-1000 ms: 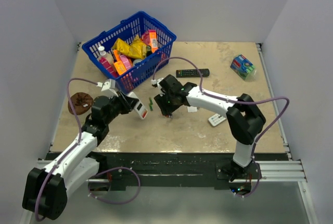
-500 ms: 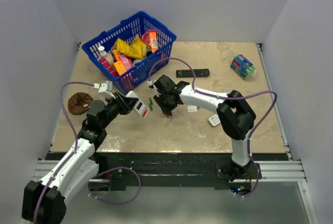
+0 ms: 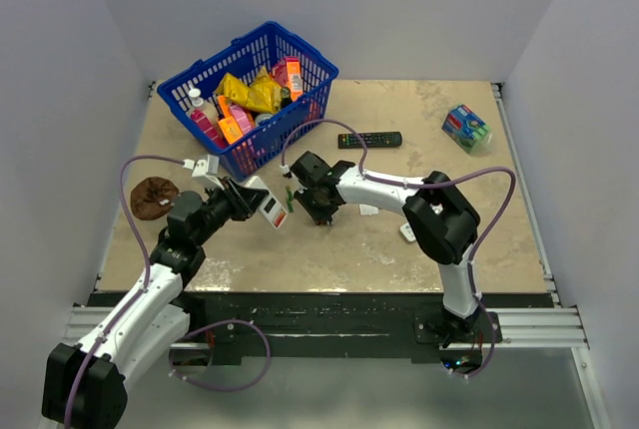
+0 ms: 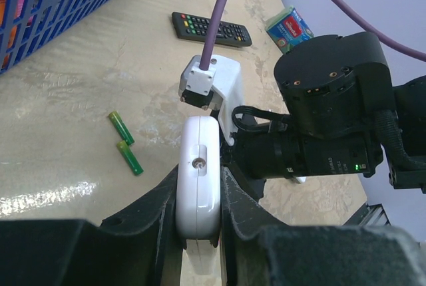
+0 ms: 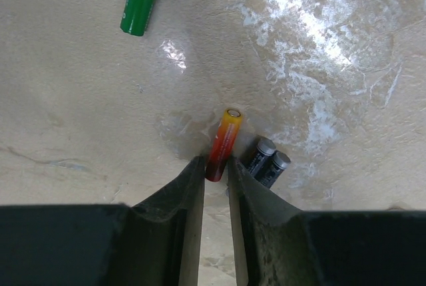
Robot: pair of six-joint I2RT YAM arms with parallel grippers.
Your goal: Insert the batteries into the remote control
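Far left on the beige counter (image 3: 429, 100): blue plastic basket (image 3: 265, 145) packed with yellow, pink and orange packets (image 3: 255, 92). Next, left jaws clamped on small white red-panelled remote control (image 3: 271, 210). Rightward, right jaws narrow around slim red-orange battery (image 5: 223, 143) lying on counter, grip unclear; two black batteries (image 5: 265, 159) just beside.

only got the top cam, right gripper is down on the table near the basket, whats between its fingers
observer: a red-orange battery lies flat on the table. Its near end sits between the fingertips of the right gripper. I cannot tell if they pinch it yet.
operator: any more batteries hidden under that wrist
observer: yes, two dark batteries lie side by side right next to the red-orange one, just outside the jaws.
operator: and how does the left have the remote
observer: the left gripper is shut on the white remote, clamping its two broad faces, so its narrow edge faces the wrist camera.
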